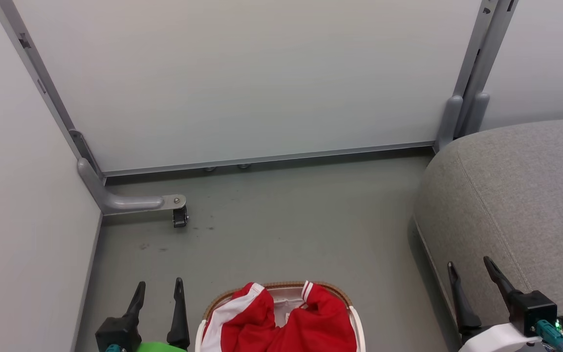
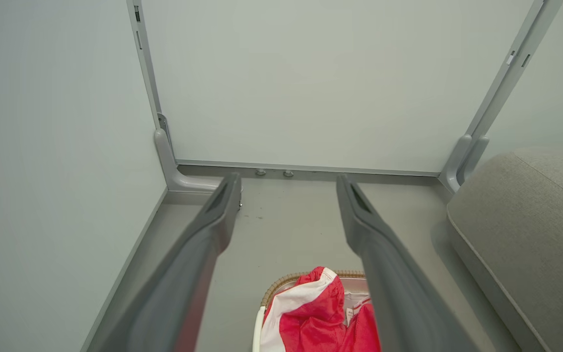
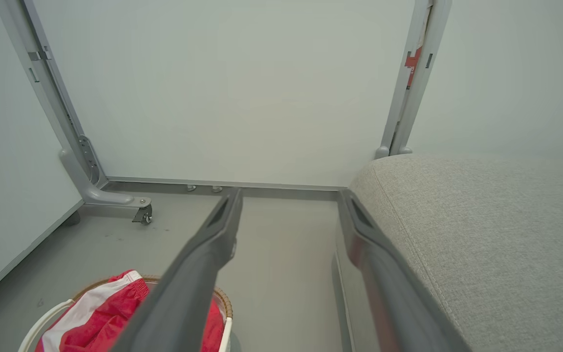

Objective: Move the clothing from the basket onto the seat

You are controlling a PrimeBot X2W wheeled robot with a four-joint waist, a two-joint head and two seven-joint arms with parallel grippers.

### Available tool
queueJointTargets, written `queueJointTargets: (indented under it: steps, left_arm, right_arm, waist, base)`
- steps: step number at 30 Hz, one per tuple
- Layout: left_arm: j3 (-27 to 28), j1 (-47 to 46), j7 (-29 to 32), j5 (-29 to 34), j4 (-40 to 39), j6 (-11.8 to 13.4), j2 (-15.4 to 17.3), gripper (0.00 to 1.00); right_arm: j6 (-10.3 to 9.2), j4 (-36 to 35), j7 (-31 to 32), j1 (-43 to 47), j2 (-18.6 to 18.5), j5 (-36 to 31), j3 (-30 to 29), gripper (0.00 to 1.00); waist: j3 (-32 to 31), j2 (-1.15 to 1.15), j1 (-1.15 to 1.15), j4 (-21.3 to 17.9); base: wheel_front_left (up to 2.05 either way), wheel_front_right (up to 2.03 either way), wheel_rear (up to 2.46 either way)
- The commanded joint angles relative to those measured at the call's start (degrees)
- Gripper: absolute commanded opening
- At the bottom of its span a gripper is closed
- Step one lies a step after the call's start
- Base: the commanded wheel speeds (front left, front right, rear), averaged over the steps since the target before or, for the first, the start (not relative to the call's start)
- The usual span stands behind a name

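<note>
Between the wide-spread, empty left gripper (image 1: 160, 282) and right gripper (image 1: 469, 262), red white-trimmed clothing (image 1: 320, 322) fills the oval brown-rimmed white basket (image 1: 281, 283).

Open floor (image 1: 286, 220) ahead, seat (image 1: 521, 195) right, wall panel (image 1: 12, 205) left

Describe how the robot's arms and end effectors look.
The left end effector has two long, dark, tapering fingers on a black block, with bright green casing beneath. The right end effector matches, but sits on a white shell with teal connectors and a green light.
</note>
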Motion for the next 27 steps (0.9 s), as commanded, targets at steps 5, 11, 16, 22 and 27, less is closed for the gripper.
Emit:
queueJointTargets:
  steps: [5, 11, 16, 22, 27]
  left_arm:
    - [0.0, 0.6, -0.4, 0.7, 0.2, 0.3, 0.4, 1.00]
    - [0.3, 0.5, -0.4, 0.5, 0.6, 0.3, 0.4, 1.00]
    - [0.4, 0.4, -0.4, 0.3, 0.7, 0.2, 0.4, 1.00]
    - [0.4, 0.3, -0.4, 0.3, 0.9, 0.2, 0.4, 1.00]
    - [0.4, 0.4, -0.4, 0.3, 0.8, 0.2, 0.4, 1.00]
  right_arm:
    - [0.00, -0.3, -0.4, 0.9, -0.4, -1.0, -0.1, 1.00]
    - [0.00, -0.3, -0.4, 0.9, -0.3, -0.9, -0.2, 1.00]
    - [0.00, -0.4, -0.4, 0.9, -0.3, -0.9, -0.3, 1.00]
    - [0.00, -0.5, -0.4, 0.9, -0.3, -0.9, -0.3, 1.00]
    - [0.00, -0.5, -0.4, 0.9, -0.3, -0.8, -0.3, 1.00]
  waist:
    - [0.0, 0.00, 0.00, 0.0]
    - [0.1, 0.00, 0.00, 0.1]
    - [0.1, 0.00, 0.00, 0.1]
    - [0.2, 0.00, 0.00, 0.1]
    - [0.2, 0.00, 0.00, 0.1]
  base:
    - [0.00, 0.00, 0.00]
    - [0.00, 0.00, 0.00]
    - [0.00, 0.00, 0.00]
    - [0.00, 0.00, 0.00]
    - [0.00, 0.00, 0.00]
